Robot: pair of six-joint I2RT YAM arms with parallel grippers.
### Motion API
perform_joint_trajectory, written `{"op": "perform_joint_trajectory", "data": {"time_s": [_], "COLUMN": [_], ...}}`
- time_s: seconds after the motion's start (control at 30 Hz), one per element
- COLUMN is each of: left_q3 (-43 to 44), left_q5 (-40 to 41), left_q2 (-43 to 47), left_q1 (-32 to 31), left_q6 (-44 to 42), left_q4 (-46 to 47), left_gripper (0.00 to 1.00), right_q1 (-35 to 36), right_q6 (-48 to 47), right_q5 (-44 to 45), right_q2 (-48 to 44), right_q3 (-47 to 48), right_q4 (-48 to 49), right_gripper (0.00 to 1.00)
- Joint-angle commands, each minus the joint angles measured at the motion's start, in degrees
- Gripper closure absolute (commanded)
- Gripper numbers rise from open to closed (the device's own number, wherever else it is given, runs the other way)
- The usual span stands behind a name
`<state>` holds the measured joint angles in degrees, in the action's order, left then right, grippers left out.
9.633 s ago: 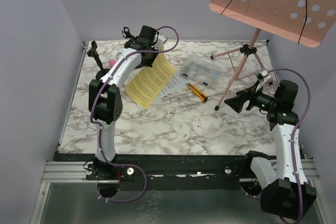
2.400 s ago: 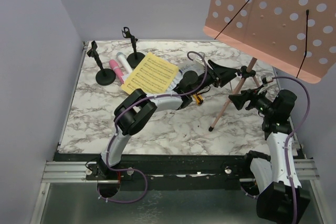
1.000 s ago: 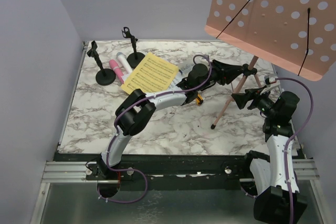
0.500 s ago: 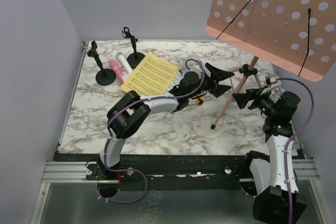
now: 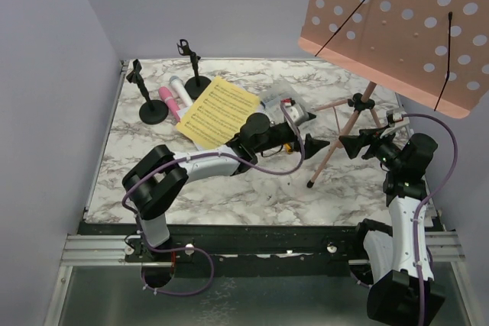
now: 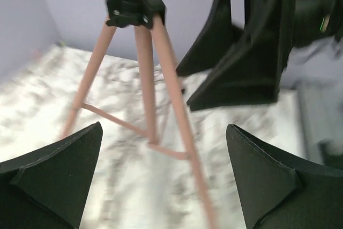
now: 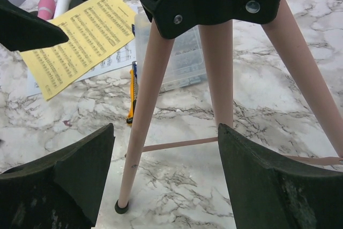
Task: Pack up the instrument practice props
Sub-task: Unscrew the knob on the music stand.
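Music rack (image 5: 397,13) is the big job, I think.

Top cam: its pink board w/ holes sits high at the back right. Its thin legs (image 5: 334,139) stand on the table (image 5: 229,196) at the right side. My left gripper (image 5: 315,144) is stretched far across, just beside the legs, jaws wide, nothing in it. My right gripper (image 5: 345,143) faces the legs from the other side, also wide and empty. The other props are at the back left: yellow sheet (image 5: 220,111), pink mic (image 5: 168,102), white mic (image 5: 180,89), near mic holder (image 5: 153,110), far mic holder (image 5: 196,82). A clear box (image 5: 289,103) lies btw the sheet and the rack.

Left wrist cam: blurry pic. My two fingers sit far apart in the bottom corners. The legs and the black hub (image 6: 134,5) are out in front, not touching my pads. The right gripper shows past them.

Right wrist cam: sharp pic. Fingers wide apart here too. The hub is close, up top, and the legs run down past my pads w/o touching. One foot sits on the marble. Behind them I see a knife (image 7: 132,92) and a white page (image 7: 115,60) under the yellow sheet.

My guess on handling: the rack is stiff and prob light, but top-heavy, so it tips easy. The round legs look slippy. I'd grab near the hub, one gripper steadying a leg.
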<state>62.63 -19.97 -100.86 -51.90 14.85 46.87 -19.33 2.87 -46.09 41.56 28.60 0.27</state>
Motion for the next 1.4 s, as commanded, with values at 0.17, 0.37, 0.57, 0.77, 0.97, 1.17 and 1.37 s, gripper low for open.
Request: {"op": "perform_joint_trajectory", "data": {"time_s": [0.17, 0.37, 0.57, 0.77, 0.97, 1.17, 1.37], "left_q3": [3.23, 11.60, 15.27, 19.67, 23.22, 25.73, 26.07], "left_q5": [4.27, 6.38, 3.76, 2.18, -0.46, -0.73, -2.01], "left_q2": [-8.96, -12.17, -14.38, -16.56, -20.34, -21.60, -21.88], "left_q1": [-3.63, -2.88, -2.68, -2.68, -2.68, -3.01, -3.12], "left_q6": [-76.10, -79.20, -80.56, -79.95, -79.18, -77.80, -77.48], "left_q4": [1.63, 2.46, 3.01, 2.79, 1.30, 1.02, 0.93], "left_gripper": [0.01, 0.04, 0.06, 0.15, 0.22, 0.67, 0.66], "right_q1": [-0.73, -0.79, -0.88, -0.88, -0.88, -0.88, -0.88], "right_q6": [-1.47, -1.38, -1.03, -0.77, -0.72, -0.59, -0.48], "right_q5": [-0.66, -0.50, -0.71, -0.24, 0.28, 0.34, 0.23], "right_q2": [-0.76, -1.30, -1.48, -1.64, -1.83, -1.82, -1.65], "right_q3": [0.40, 0.46, 0.58, 0.74, 0.97, 0.95, 1.02], "right_q4": [-0.17, -0.19, -0.18, -0.08, -0.12, -0.14, -0.01], "right_gripper": [0.18, 0.17, 0.17, 0.17, 0.17, 0.17, 0.16]}}
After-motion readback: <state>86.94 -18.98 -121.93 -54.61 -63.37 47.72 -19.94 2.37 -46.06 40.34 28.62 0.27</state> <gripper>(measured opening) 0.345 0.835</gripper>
